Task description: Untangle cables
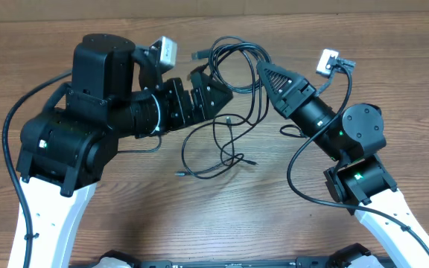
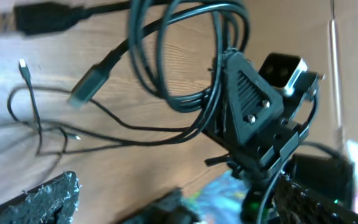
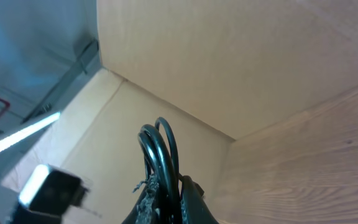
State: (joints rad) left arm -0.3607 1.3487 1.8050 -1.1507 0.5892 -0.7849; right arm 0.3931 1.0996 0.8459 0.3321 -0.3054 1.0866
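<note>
A bundle of looped black cables rises off the table, and my right gripper is shut on it. In the right wrist view the cable loops stick up out of the closed fingers. The left wrist view shows that same loop hanging from the right gripper, with a USB plug and a second plug dangling. Thinner cables lie loose on the wood. My left gripper stands open just left of the bundle, holding nothing.
The table is brown wood. A cardboard wall closes off its far edge and fills the right wrist view as cardboard. The bulky left arm covers the table's left side.
</note>
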